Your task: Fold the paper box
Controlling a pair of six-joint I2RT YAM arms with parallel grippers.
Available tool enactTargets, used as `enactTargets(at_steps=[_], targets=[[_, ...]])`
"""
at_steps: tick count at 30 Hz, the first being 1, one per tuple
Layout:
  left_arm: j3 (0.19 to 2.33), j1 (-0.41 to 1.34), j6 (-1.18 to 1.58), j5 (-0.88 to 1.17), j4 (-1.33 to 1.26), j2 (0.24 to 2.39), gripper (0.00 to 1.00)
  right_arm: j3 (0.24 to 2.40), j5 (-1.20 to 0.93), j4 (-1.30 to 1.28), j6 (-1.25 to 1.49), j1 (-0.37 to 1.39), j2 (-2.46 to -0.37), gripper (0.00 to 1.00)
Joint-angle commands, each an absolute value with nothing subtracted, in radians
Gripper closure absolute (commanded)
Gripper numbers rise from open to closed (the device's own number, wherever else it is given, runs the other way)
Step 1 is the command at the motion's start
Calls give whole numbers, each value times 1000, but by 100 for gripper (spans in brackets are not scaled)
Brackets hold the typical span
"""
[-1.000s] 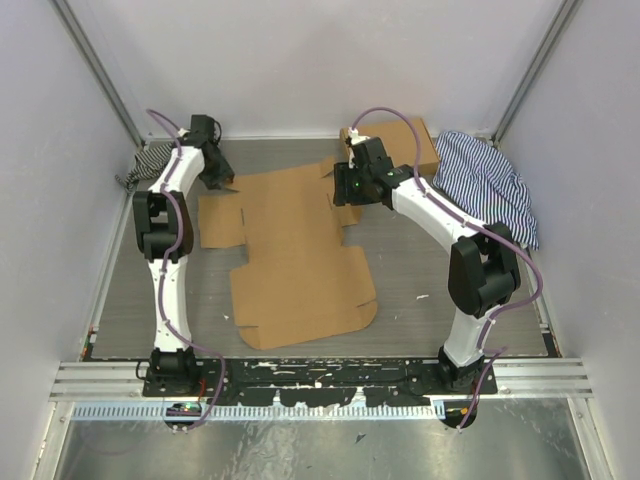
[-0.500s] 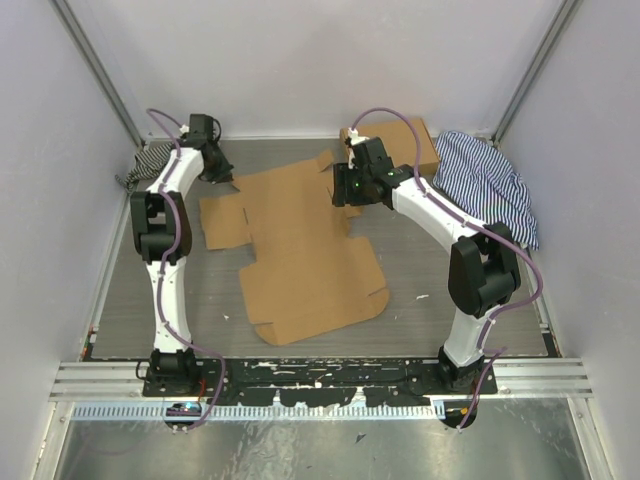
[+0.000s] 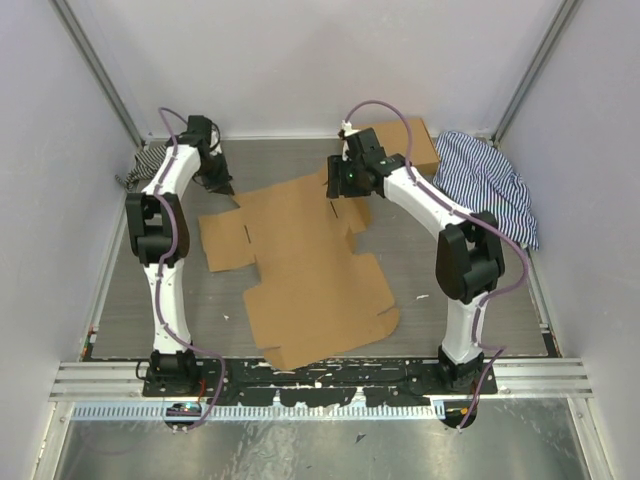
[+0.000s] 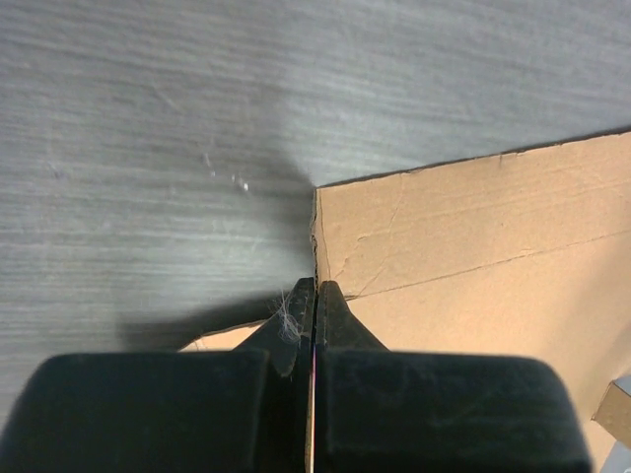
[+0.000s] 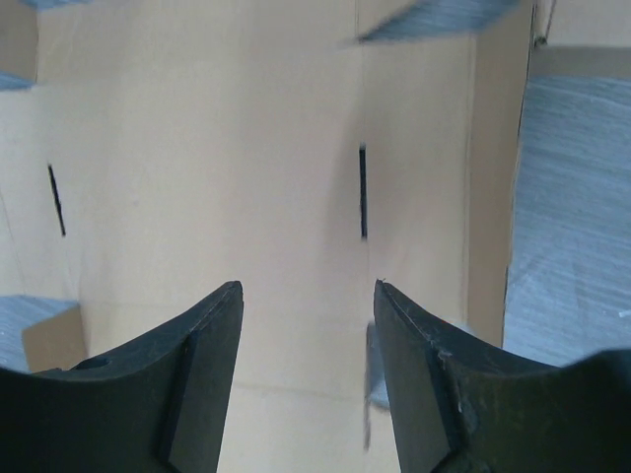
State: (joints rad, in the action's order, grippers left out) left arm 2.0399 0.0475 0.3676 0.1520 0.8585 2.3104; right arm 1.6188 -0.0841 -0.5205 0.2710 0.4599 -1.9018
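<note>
The paper box (image 3: 300, 260) lies unfolded and flat on the grey table, a brown die-cut sheet with flaps and slits, turned at an angle. At its far left corner my left gripper (image 3: 222, 186) is shut on the sheet's edge. The left wrist view shows the thin cardboard edge pinched between the closed fingers of that gripper (image 4: 315, 288), and the flap (image 4: 463, 246) runs off to the right. My right gripper (image 3: 340, 186) hovers over the sheet's far right part. In the right wrist view it (image 5: 306, 291) stands open above the cardboard (image 5: 227, 148), with nothing between its fingers.
A formed brown cardboard box (image 3: 405, 142) stands at the back, behind the right arm. A striped cloth (image 3: 490, 185) lies at the back right and another (image 3: 145, 160) at the back left. White walls close in on three sides.
My left gripper has shut on the sheet's far left edge. The sheet has swung round, its near end sliding right and toward the arms' bases. The right gripper shifted slightly back, still open.
</note>
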Motion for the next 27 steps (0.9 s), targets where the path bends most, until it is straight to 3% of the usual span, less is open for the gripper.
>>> enactTargets(at_steps=[1, 12, 27], targets=[[2071, 46, 260, 184, 1010, 2263, 100, 1747, -111, -526, 254, 447, -1973, 39], [1985, 92, 204, 105, 992, 2175, 100, 2039, -89, -599, 259, 397, -2235, 38], [1887, 118, 264, 138, 858, 2148, 100, 2056, -109, -538, 264, 398, -2326, 43]])
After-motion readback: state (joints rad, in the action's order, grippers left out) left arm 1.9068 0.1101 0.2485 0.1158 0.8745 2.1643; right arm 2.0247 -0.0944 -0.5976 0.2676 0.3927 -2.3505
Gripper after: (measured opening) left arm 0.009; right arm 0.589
